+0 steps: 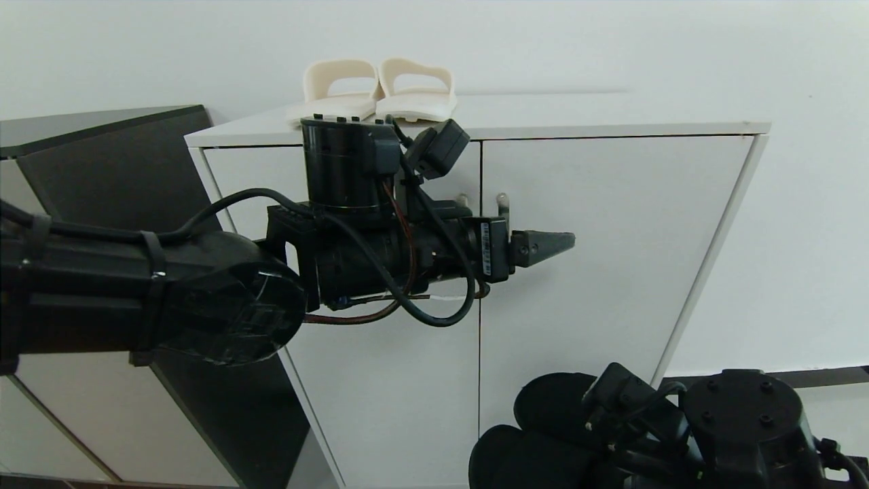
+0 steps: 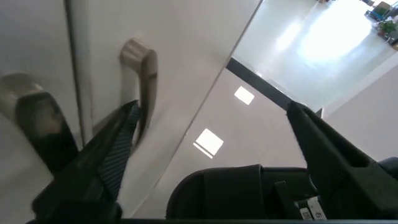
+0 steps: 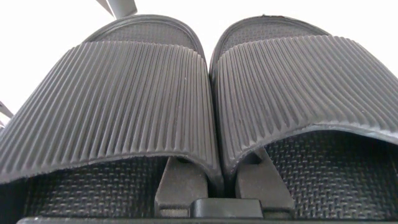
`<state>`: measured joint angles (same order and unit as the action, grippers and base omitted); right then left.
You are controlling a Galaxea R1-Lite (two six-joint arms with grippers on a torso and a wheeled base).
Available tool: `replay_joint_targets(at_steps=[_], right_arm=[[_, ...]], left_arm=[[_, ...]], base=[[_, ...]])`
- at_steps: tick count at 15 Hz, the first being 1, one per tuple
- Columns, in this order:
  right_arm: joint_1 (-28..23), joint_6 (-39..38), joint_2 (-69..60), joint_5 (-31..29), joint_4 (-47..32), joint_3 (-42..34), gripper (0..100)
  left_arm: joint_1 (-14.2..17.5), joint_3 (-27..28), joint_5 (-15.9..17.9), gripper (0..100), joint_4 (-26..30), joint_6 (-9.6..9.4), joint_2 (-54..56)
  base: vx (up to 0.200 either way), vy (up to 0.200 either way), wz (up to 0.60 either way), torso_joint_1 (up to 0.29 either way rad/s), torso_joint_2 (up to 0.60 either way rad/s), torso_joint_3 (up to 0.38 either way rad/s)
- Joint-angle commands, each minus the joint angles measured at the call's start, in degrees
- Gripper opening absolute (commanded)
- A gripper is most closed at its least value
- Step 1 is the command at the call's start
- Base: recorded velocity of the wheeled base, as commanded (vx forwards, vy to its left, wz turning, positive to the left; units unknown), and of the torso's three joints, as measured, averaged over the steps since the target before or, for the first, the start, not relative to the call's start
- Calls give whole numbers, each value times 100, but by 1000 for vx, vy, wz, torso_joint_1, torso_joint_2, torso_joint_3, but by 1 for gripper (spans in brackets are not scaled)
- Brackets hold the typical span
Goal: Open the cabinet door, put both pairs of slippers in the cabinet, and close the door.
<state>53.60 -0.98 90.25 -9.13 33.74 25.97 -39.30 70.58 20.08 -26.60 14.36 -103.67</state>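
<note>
Cabinet: I found the white cabinet (image 1: 577, 112) standing against the wall, with both doors shut and flush.
Handles: two metal handles sat either side of the centre seam. The right door's handle (image 1: 502, 202) (image 2: 140, 81) was upright.
Left tool: I saw the left tool (image 1: 551, 244) (image 2: 211, 143) held level in front of the right door (image 1: 611, 238), at the height of its handle, with its jaws spread wide. In the wrist view one finger (image 2: 109, 158) lay just beside the handle. I could not tell whether they touched.
Cream slippers: the cream slippers (image 1: 377, 92) sat side by side on the cabinet top, near the wall.
Right tool: the right tool (image 3: 214, 186) was low, before the right door's foot. It was closed on the black slippers (image 1: 543, 407) (image 3: 205, 93), its fingers under the ribbed straps.
Surroundings: a dark panel (image 1: 102, 136) stood left of the cabinet.
</note>
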Motion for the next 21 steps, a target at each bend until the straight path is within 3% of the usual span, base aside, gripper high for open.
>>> replay_joint_targets(at_steps=[1,6,9,13,17,21], right_arm=[[1,1,19,-1,1,-13,0],[19,1,-130,474,97,-162,0],[54,1,-429,1203,176,-373,0],[54,10,-420,1221,176,-426,0],[54,45,-385,1212,176,-426,0],[54,115,-350,1194,176,-426,0]], left_arm=[[2,-10,-4,0,-3,5,-13],[-122,-352,-4,0,-3,-12,435],[-332,-844,-13,0,-65,-39,796],[-552,-1618,-259,0,-513,-56,1305],[-473,-2242,-285,0,-601,-65,1982],[-104,-1917,-338,0,-601,-56,1639]], base=[[0,0,0,0,0,0],[0,0,0,0,0,0],[0,0,0,0,0,0],[0,0,0,0,0,0],[0,0,0,0,0,0],[0,0,0,0,0,0]])
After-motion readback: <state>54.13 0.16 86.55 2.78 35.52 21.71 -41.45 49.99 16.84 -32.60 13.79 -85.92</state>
